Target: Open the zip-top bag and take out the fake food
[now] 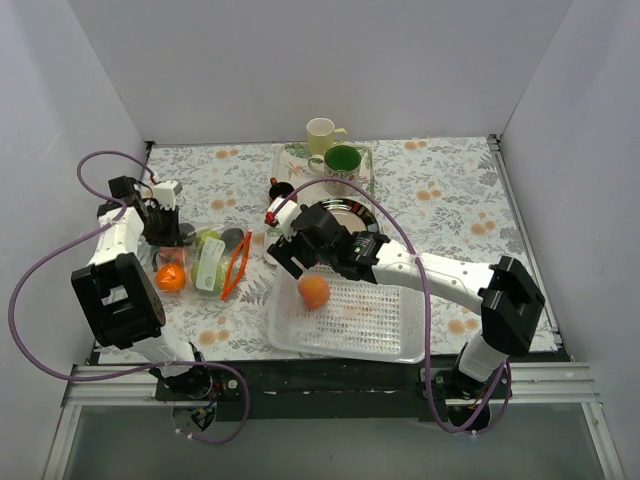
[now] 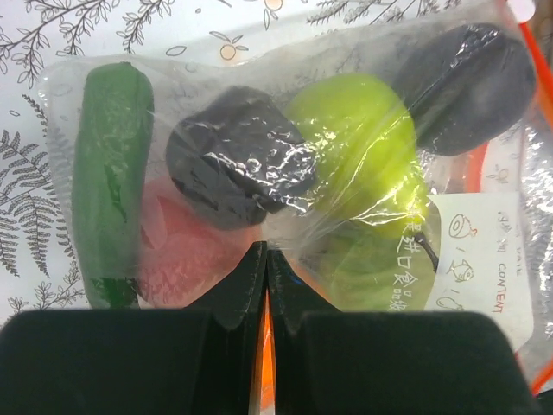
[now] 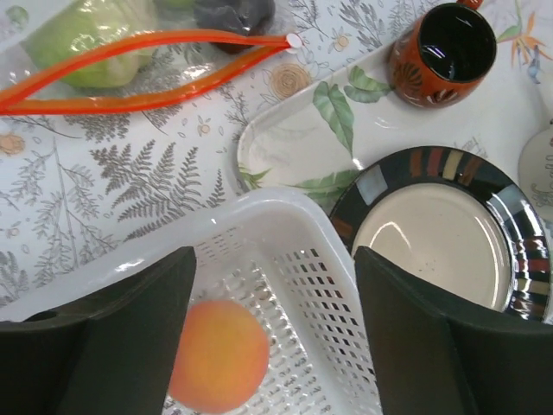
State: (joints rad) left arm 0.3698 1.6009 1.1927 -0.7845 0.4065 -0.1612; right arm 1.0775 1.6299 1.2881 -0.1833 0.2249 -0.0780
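The zip-top bag (image 1: 208,262) lies at the left of the table, its orange-red zip strip (image 1: 236,266) gaping toward the basket. My left gripper (image 1: 163,236) is shut on the bag's closed end (image 2: 267,255). Through the plastic I see a green chili (image 2: 112,173), two dark plums (image 2: 238,156), a green pear (image 2: 363,151), a pinkish apple (image 2: 186,255) and a cabbage (image 2: 380,272). An orange (image 1: 170,278) sits at the bag's near end. A peach (image 1: 314,291) lies in the white basket (image 1: 340,345). My right gripper (image 3: 272,259) is open and empty just above the peach (image 3: 216,354).
A leaf-print tray (image 3: 294,138) holds a red mug (image 3: 441,52), and a dark-rimmed plate (image 3: 441,229) lies beside the basket rim (image 3: 259,207). A cream mug (image 1: 322,133) and a green mug (image 1: 342,160) stand at the back. White walls close in three sides.
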